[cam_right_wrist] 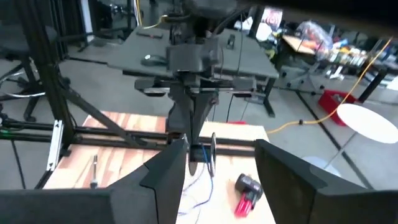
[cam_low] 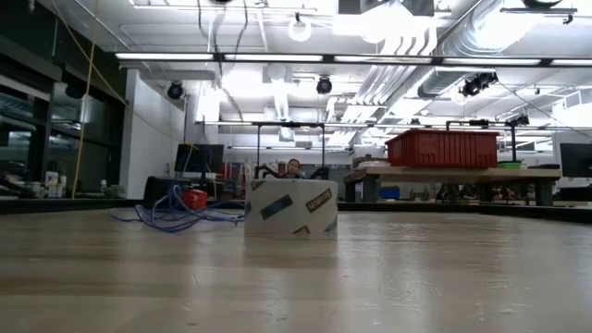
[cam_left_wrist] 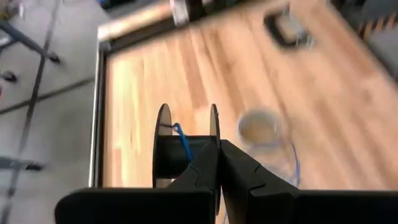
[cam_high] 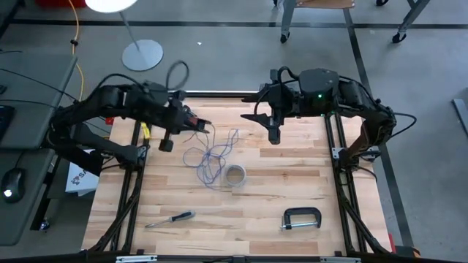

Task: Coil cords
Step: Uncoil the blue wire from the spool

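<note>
A: Where's the thin blue cord (cam_high: pixel 212 157)?
B: Loose tangle on the wooden worktop (cam_high: pixel 292 190), just beside the clear roll of tape (cam_high: pixel 235 175), on the left-arm side. One end runs up to a small black spool (cam_left_wrist: pixel 186 149).
A: Left claw (cam_left_wrist: pixel 219 163)?
B: Pressed together, pinching that spool, above the tangle.
A: Right claw (cam_right_wrist: pixel 214 165)?
B: Spread, holding nothing, raised beyond the tape roll, facing the left claw.

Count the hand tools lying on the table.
3: a screwdriver near the front-left of the table, a C-clamp near the front-right, and a red-and-black tool near the back-left. The tape roll at the centre isn't counted; the red-and-black tool is mostly hidden beneath the left arm in the high view.
</note>
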Robot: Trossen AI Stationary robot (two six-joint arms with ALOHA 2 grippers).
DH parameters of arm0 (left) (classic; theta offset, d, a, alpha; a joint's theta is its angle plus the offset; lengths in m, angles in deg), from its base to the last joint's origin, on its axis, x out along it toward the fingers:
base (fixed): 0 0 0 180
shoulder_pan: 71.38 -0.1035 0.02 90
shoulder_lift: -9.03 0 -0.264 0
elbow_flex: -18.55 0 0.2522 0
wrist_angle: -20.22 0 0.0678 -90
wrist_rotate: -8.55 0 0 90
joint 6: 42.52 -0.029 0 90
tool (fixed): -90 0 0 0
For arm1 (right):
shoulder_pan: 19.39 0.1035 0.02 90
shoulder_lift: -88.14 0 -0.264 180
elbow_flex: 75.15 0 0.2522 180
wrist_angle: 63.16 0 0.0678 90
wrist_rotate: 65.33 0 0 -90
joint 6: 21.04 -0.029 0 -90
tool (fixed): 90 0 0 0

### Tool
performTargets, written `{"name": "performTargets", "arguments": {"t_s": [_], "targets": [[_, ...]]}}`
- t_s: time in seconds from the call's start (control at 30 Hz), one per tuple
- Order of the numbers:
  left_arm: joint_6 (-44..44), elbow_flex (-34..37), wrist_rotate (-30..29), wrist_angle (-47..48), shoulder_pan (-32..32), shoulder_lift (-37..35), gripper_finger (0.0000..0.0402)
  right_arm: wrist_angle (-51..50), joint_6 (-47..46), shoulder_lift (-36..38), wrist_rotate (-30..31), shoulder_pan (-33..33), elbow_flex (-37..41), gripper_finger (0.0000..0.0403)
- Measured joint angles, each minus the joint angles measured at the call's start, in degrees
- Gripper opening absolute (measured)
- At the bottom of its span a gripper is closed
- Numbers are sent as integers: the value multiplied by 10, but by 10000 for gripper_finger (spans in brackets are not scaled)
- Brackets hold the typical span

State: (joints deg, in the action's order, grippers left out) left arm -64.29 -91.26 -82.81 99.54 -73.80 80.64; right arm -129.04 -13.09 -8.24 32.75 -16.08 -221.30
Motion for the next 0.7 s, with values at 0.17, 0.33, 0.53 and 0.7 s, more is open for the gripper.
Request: {"name": "performTargets", "arguments": {"t_s": [0.17, 0.33, 0.53, 0.7], "targets": [[-30, 0, -15, 55, 33, 42, 1, -31, -22, -2, 0, 0, 0, 186], [-65, 0, -20, 123, 64, 96, 1, -121, -58, -11, -16, 0, 2, 186], [-94, 0, -118, 66, 102, 110, 1, -221, -65, -37, -17, 0, 2, 186], [-109, 0, -165, 11, 118, 79, 1, -225, -27, -78, -17, -1, 3, 186]]}}
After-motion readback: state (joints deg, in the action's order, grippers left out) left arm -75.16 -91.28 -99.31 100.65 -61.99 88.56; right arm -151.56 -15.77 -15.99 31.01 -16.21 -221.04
